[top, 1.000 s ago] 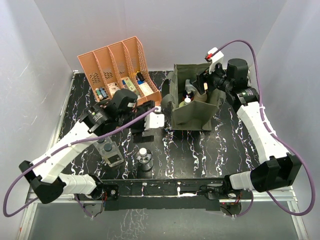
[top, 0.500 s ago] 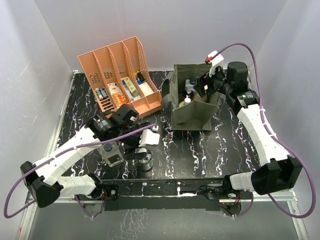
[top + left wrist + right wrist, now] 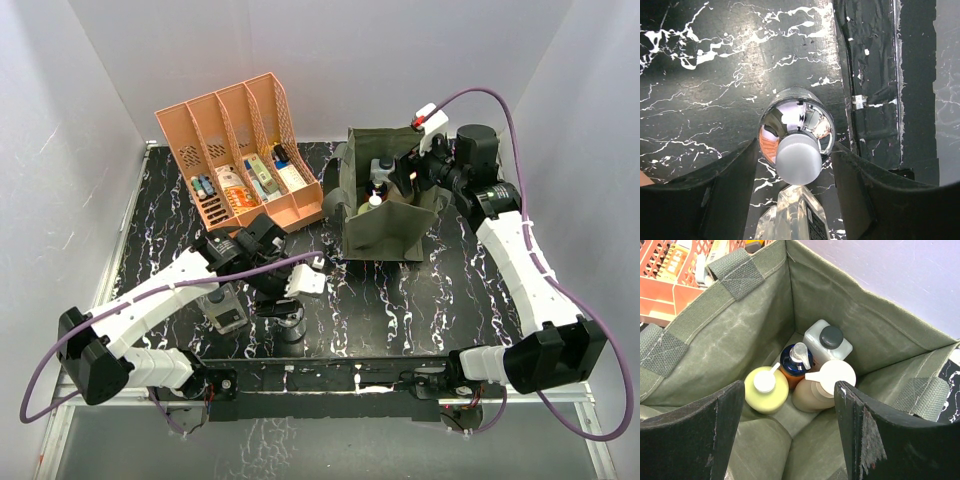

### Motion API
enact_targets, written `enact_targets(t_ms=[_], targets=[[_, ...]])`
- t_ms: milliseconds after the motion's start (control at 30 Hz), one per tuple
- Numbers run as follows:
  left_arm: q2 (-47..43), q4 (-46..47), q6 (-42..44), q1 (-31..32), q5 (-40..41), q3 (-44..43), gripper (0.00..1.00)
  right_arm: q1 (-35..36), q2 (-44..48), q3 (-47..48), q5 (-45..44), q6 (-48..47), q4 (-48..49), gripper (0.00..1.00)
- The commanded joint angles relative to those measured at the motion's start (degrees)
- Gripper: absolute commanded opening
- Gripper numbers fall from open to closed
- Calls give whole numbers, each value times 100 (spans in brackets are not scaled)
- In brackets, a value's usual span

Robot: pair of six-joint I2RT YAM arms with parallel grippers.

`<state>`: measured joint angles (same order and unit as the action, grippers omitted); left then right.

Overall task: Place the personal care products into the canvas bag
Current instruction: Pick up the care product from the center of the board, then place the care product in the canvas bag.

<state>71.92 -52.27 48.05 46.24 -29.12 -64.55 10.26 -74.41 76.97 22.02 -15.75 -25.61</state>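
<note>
The small clear round bottle [image 3: 291, 322] [image 3: 797, 131], white-capped, stands near the table's front edge. My left gripper [image 3: 287, 302] [image 3: 796, 145] straddles it, both fingertips [image 3: 754, 150] pressed against its sides. Just to its left stands the clear twin pack [image 3: 224, 310] [image 3: 795, 217]. The olive canvas bag [image 3: 385, 228] [image 3: 730, 340] stands upright at the back right. Inside it stand the yellow bottle [image 3: 766, 390], the orange-and-blue pump [image 3: 795, 360], the white bottle [image 3: 826, 342] and the tan pump [image 3: 821, 386]. My right gripper [image 3: 405, 175] [image 3: 789, 390] hangs open above the bag's mouth, holding nothing.
A salmon-orange slotted rack [image 3: 215, 120] with small boxes and tubes stands at the back left, close to the bag. The table's front edge [image 3: 875, 100] runs just beyond the round bottle. White walls close in the left, back and right sides.
My left gripper swung from beside the rack toward the front edge, came down over the round bottle, and its jaws narrowed onto it. The right gripper rose slightly above the bag.
</note>
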Motion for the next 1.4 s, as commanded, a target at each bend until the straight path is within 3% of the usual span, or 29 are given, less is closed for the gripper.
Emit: enact_targets(t_ms=[0, 333, 467, 567, 800, 1067, 1367], targets=[[-38, 15, 90, -14, -296, 146, 56, -20, 293, -64, -100, -86, 188, 74], [15, 180, -32, -10, -355, 165, 37, -17, 385, -172, -101, -91, 173, 74], [55, 246, -191, -12, -350, -44, 21, -18, 418, -104, 11, -194, 29, 74], [142, 374, -538, -17, -329, -424, 0, -21, 440, 128, 242, -362, -278, 75], [379, 616, -1364, -385, -199, -1618, 0, -20, 289, 1136, 861, -866, -1933, 75], [894, 960, -2217, -1230, -284, -3441, 0, -18, 86, 1692, 871, -1564, -2935, 75], [2019, 1083, -2544, -1310, 31, -5838, 0, -16, -213, 1661, 808, -2052, -3493, 74]])
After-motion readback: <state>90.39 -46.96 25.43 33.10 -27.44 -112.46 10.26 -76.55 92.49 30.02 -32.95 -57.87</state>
